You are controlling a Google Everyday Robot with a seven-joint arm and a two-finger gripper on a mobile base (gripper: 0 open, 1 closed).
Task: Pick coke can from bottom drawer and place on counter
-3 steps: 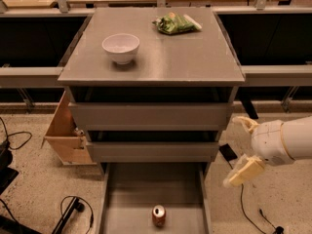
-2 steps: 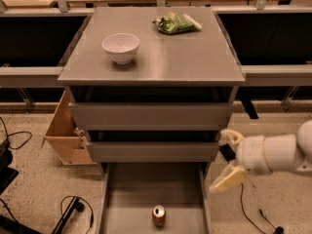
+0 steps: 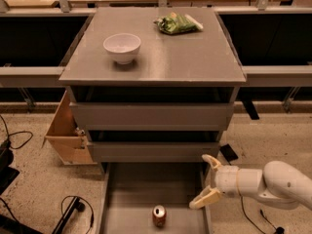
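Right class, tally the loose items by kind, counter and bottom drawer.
White bowl: 1, on the counter
Green snack bag: 1
Coke can: 1, in the bottom drawer
Total: 3
Claw: open, at the drawer's right wall

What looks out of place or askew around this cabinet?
Only the wooden box, sitting tilted at the left side of the cabinet. The coke can stands upright in the bottom drawer, nothing spilled. The gripper hangs open by the drawer's right wall.
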